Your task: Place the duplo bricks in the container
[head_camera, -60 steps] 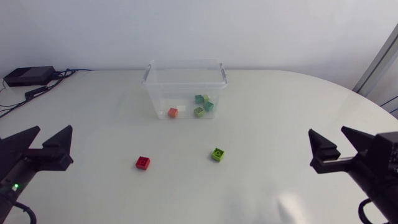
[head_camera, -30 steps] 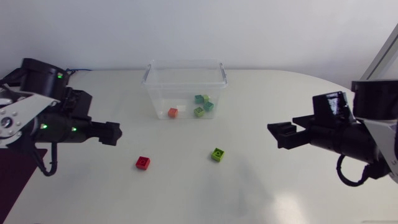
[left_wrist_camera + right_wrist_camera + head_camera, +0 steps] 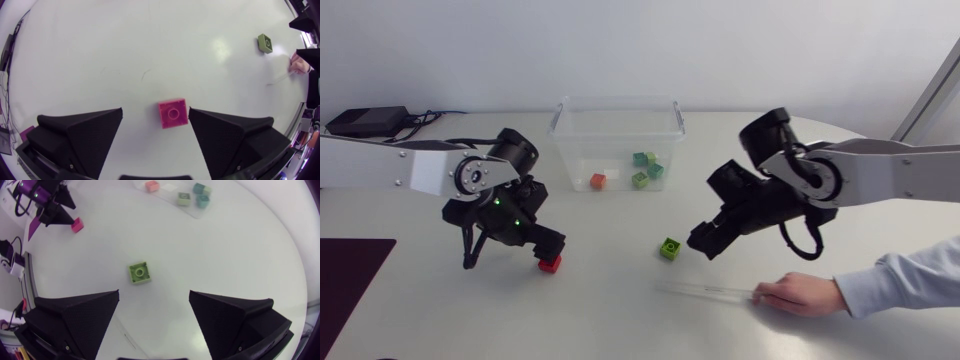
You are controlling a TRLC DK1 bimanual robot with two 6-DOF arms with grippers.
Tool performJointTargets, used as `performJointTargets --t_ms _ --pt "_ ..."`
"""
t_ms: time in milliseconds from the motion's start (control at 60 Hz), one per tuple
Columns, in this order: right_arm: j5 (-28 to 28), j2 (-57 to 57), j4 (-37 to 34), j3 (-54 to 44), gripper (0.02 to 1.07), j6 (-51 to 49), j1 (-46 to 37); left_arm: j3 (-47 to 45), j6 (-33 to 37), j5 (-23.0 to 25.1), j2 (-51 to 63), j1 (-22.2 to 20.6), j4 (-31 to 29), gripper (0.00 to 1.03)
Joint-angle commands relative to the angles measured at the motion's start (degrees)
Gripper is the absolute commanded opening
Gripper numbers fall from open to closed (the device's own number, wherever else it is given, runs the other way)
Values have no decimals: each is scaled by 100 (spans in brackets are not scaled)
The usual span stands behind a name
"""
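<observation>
A red brick (image 3: pixel 550 264) lies on the white table, left of centre. My left gripper (image 3: pixel 547 249) hangs just over it, open. In the left wrist view the red brick (image 3: pixel 173 112) sits between the spread fingers of the left gripper (image 3: pixel 155 115), touching neither. A green brick (image 3: pixel 669 248) lies further right. My right gripper (image 3: pixel 701 244) hovers open beside it. In the right wrist view the green brick (image 3: pixel 139 273) is just ahead of the right gripper (image 3: pixel 154 294). The clear container (image 3: pixel 563 150) at the back holds several bricks.
A person's hand (image 3: pixel 800 295) rests on the table at the front right, touching a thin clear strip (image 3: pixel 705 291) that lies just in front of the green brick. A dark mat (image 3: pixel 345 275) lies at the left edge.
Both arms have swung in from the table's sides and come down, the left over the red brick, the right beside the green one. A person's hand has come in at the front right.
</observation>
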Motion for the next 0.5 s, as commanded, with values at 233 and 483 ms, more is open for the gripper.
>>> performJointTargets --t_ms 233,483 --pt "548 1320 53 784 103 -545 714 153 -26 45 1152 -310 126 44" --pt "829 1636 211 1012 103 -950 415 -120 308 730 686 235 539 19"
